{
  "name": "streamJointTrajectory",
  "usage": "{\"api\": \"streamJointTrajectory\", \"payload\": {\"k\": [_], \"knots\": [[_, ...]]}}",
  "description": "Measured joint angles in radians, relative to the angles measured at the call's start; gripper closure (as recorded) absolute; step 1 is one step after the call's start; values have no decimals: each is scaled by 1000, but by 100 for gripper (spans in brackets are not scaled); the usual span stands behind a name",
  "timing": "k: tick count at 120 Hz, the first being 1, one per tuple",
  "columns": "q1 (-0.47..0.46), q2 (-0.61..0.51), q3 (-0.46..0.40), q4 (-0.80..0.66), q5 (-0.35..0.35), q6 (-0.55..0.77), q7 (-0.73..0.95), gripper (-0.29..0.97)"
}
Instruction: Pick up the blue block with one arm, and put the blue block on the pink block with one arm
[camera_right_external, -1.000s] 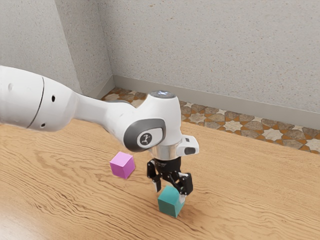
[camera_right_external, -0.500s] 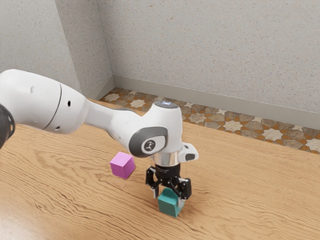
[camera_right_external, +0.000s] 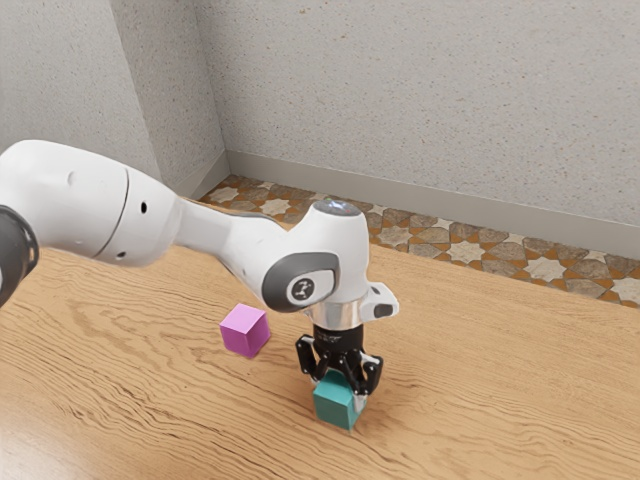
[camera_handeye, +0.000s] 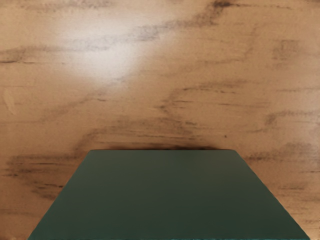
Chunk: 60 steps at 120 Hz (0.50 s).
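**Gripper down over the blue block, lift not yet made**

The white arm (camera_right_external: 190, 235) comes in from the exterior view's left and bends down to the blue block (camera_right_external: 336, 403), which sits flat on the wooden table (camera_right_external: 120, 400). The pink block (camera_right_external: 245, 331) lies to the exterior view's left of the blue block and a little farther back, near it but not touching. The gripper (camera_right_external: 339, 378) hangs straight above the blue block, low enough to cover its upper edge. I cannot tell whether the claw is clenched on the block or released. In the wrist view the blue block's dark top face (camera_handeye: 170, 195) lies directly under the hand, squared to it, with bare wood beyond.

The step in hand looks like the grasp. To do it well, the claw should close evenly on two opposite flat faces of the blue block, low enough to hold and centred so the block does not twist. Then a straight vertical lift, high enough to pass over the pink block before any sideways travel. A skewed grip would likely tilt the block and spoil the stacking.
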<state>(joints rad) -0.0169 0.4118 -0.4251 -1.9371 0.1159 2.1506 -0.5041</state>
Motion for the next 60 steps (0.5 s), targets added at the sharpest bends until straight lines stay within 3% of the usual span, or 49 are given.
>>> {"api": "streamJointTrajectory", "payload": {"k": [26, 60], "knots": [[12, -90, 46, 19, 28, -71, 18, 35], [28, -91, 136, 75, 7, -148, 123, 35]]}}
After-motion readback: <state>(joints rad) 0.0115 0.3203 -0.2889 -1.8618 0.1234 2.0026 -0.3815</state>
